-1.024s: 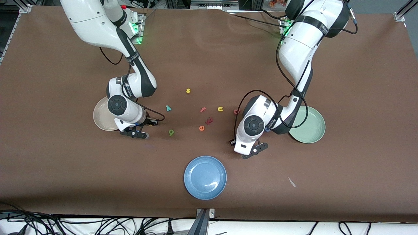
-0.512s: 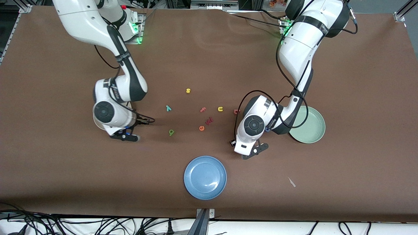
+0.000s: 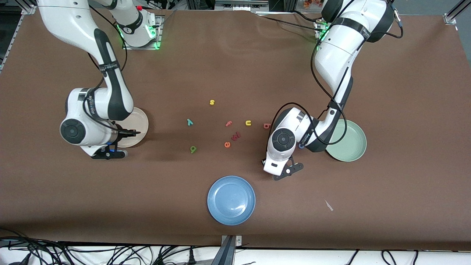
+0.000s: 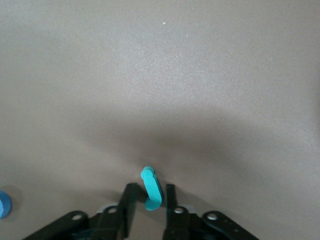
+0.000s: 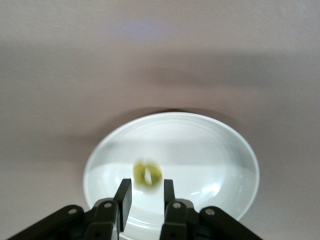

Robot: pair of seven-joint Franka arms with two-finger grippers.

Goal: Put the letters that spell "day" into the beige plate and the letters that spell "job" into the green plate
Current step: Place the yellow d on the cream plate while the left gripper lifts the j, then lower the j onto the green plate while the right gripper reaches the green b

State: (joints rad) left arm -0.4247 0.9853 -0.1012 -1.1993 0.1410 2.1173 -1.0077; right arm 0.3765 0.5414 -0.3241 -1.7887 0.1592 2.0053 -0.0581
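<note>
In the left wrist view my left gripper [image 4: 150, 186] is down at the table with its jaws narrowly open around the teal hook-shaped j [image 4: 152, 192]. A small gap shows on one side of the letter. From the front, that hand [image 3: 282, 170] hides the j. The blue o [image 3: 301, 146] lies beside it, near the green plate [image 3: 349, 145]. My right gripper [image 5: 147, 184] hangs open over the beige plate [image 5: 220, 145], with the blurred yellow a [image 5: 147, 174] just off its fingertips. The teal y [image 3: 190, 122], green d [image 3: 192, 149] and red b [image 3: 266, 125] lie mid-table.
Other loose letters lie mid-table: a yellow s [image 3: 211, 102], pink f [image 3: 229, 123], yellow u [image 3: 248, 123], a pink letter [image 3: 235, 136] and an orange e [image 3: 227, 144]. A blue plate [image 3: 231, 200] sits nearer the camera. A paper scrap [image 3: 328, 205] lies toward the left arm's end.
My right arm swung toward its end of the table, over the beige plate, and its jaws parted from the yellow a. My left hand barely moved.
</note>
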